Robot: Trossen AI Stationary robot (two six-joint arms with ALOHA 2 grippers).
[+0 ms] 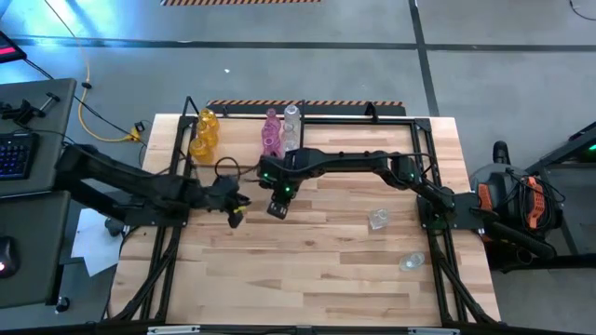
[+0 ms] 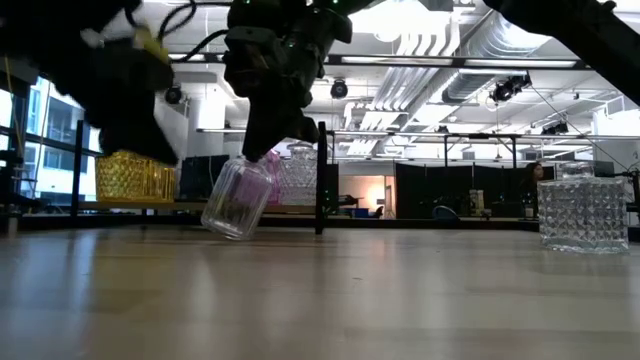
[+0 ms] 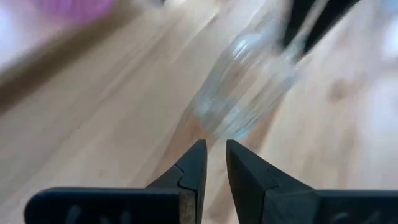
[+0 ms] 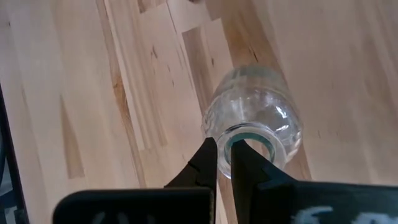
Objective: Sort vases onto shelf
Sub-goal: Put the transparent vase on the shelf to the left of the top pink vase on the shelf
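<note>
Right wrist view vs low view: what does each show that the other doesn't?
Only the right wrist view: the right gripper shut on the rim of the clear vase, one finger inside its open mouth, bare table below.

Only the low view: that the vase hangs tilted, clear of the table; the yellow vases on the shelf; a faceted clear vase standing on the right.

Both: the same clear vase held by the right gripper.
</note>
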